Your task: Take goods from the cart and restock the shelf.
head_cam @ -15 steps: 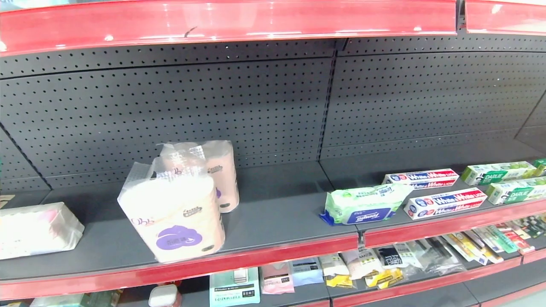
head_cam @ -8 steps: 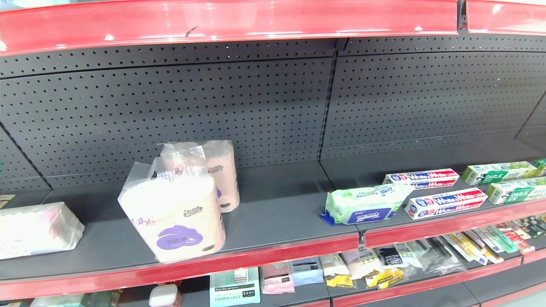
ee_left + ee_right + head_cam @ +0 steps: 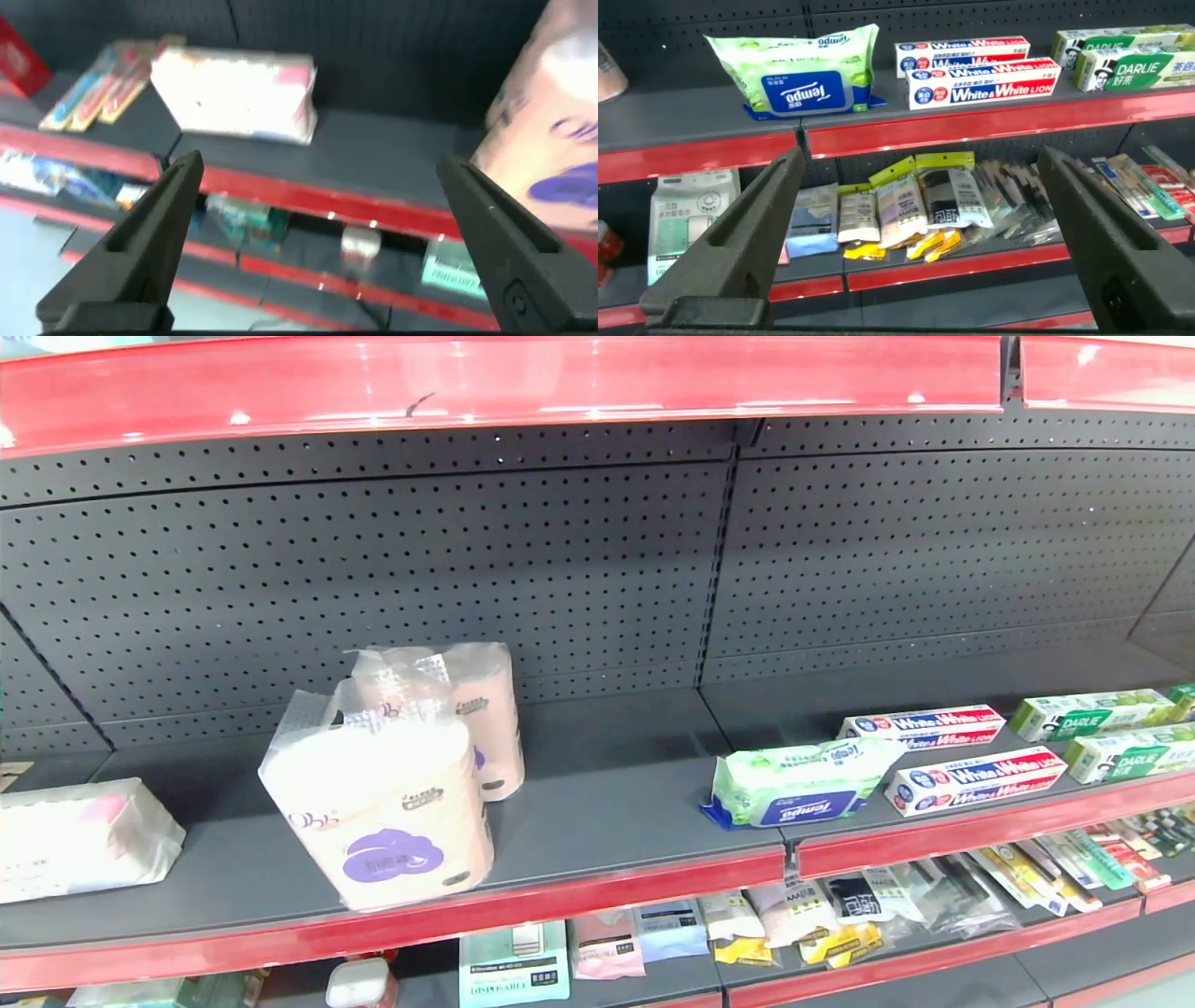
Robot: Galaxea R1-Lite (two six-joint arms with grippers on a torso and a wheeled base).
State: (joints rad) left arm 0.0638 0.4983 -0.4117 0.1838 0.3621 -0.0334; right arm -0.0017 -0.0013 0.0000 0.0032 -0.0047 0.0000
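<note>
The grey metal shelf with a red front lip (image 3: 607, 887) carries two clear-wrapped packs of peach toilet rolls (image 3: 383, 812), one behind the other. The left gripper (image 3: 320, 163), fingers wide apart and empty, hangs before the shelf lip. The front pack is close beside it and a white wrapped tissue pack (image 3: 238, 93) lies beyond. The right gripper (image 3: 922, 154), likewise spread and empty, faces a green wet-wipe pouch (image 3: 799, 79) and red-and-white toothpaste boxes (image 3: 980, 84).

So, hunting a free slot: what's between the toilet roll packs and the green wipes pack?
Bare grey shelf board lies between the toilet roll packs and the green wipes pack, seen in the head view.
</note>
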